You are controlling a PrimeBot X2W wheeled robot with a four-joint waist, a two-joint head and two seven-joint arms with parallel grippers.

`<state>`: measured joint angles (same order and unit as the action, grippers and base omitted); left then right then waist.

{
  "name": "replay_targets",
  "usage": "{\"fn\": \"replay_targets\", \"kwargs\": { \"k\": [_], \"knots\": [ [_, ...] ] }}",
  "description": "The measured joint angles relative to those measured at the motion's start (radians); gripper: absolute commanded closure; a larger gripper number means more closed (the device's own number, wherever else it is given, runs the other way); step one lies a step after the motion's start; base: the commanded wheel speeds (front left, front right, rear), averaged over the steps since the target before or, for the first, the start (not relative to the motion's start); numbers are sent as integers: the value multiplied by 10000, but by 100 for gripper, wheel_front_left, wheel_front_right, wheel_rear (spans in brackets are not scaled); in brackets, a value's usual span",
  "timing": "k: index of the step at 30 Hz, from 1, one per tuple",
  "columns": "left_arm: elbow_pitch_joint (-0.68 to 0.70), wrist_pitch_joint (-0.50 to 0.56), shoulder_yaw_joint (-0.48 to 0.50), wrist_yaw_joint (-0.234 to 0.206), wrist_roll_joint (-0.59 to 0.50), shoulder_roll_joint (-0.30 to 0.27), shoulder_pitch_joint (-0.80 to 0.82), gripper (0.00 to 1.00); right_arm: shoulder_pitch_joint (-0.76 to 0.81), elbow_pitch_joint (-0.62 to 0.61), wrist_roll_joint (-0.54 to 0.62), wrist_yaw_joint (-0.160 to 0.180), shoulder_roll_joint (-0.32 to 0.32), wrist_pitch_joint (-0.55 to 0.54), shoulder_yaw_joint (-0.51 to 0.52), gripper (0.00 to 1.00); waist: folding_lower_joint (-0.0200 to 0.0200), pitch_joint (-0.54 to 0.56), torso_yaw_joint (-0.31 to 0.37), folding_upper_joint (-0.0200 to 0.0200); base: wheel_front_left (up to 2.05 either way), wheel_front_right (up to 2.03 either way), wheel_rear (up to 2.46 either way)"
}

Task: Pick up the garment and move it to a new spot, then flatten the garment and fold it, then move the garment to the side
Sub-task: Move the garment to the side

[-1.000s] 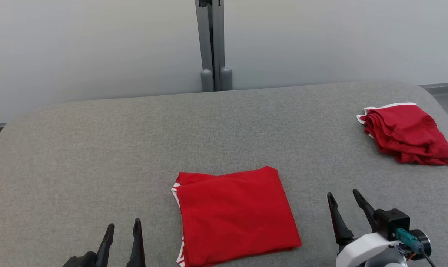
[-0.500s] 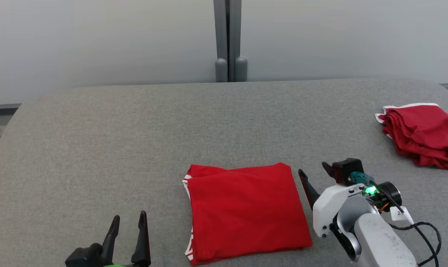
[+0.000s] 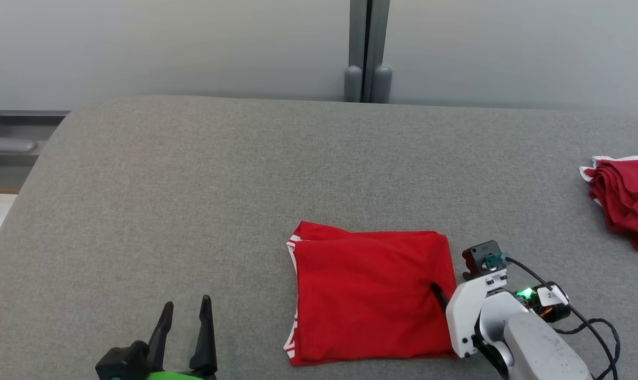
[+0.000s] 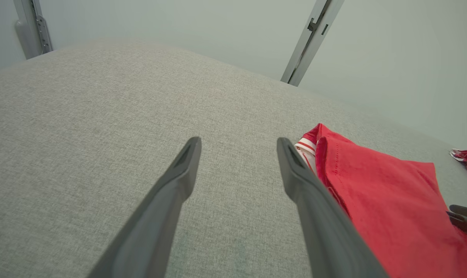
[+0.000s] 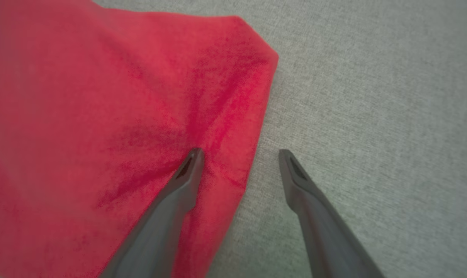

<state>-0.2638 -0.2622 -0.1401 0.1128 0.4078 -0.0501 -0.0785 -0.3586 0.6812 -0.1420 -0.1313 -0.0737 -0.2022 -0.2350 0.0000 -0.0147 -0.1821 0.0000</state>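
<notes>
The left hand (image 3: 187, 302) sits nearest the robot, its two fingers spread with nothing between them, hovering over bare counter (image 3: 218, 174). The garment (image 3: 371, 301) lies off that hand's right side, near but not touching.

The right hand (image 5: 240, 151) is also spread wide and straddles the garment's right edge. Its inner finger is on the red cloth, where creases fan out from the tip as if it presses in. Its outer finger is over grey counter just beside the hem. Nothing is pinched yet.

The garment is already a neat folded rectangle, white-striped trim showing along the edge away from the right hand, so flattening and folding look done. The step in hand is probably the last one: carrying it aside.

The next move calls for closing the right hand on that edge deep enough to catch every layer, or the fold may open when pulled. A low slide across the counter seems safer than a high lift.

Farther out beyond the right hand's outer side lies a red pile (image 3: 627, 211), a likely destination. Past the counter rises a grey post (image 3: 368, 53).
</notes>
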Motion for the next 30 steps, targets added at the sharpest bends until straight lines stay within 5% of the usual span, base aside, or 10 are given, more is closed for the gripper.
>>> {"fn": "replay_targets", "kwargs": {
  "k": [2, 5, 8, 17, 30],
  "knots": [
    [21, 0, -23, -42, 36, 0, 31, 0, -138, 173, 2, 0, 4, 19, -17, 0, 0, -84, -76, 0, 0, 0, 0],
    [50, 0, -59, -73, 36, 0, 32, 0, -314, 424, 0, 0, 13, 109, -88, 63, 0, -199, -149, 0, 0, 0, 0],
    [50, 0, -102, -77, 36, 2, 32, 0, -475, 617, -84, 0, 67, 228, -253, 98, 0, -255, -140, 0, 0, 0, 0],
    [184, 0, -171, -75, 35, 2, 37, 0, -1120, 888, -318, -2, 71, 1081, -399, 100, 0, -253, 535, 0, 0, 0, 0],
    [476, -2, -523, -56, -163, 6, 542, 0, -1969, 497, -71, -2, -1321, 1386, 368, 100, 0, -411, 2629, 0, 0, 0, 0]
  ]
}}
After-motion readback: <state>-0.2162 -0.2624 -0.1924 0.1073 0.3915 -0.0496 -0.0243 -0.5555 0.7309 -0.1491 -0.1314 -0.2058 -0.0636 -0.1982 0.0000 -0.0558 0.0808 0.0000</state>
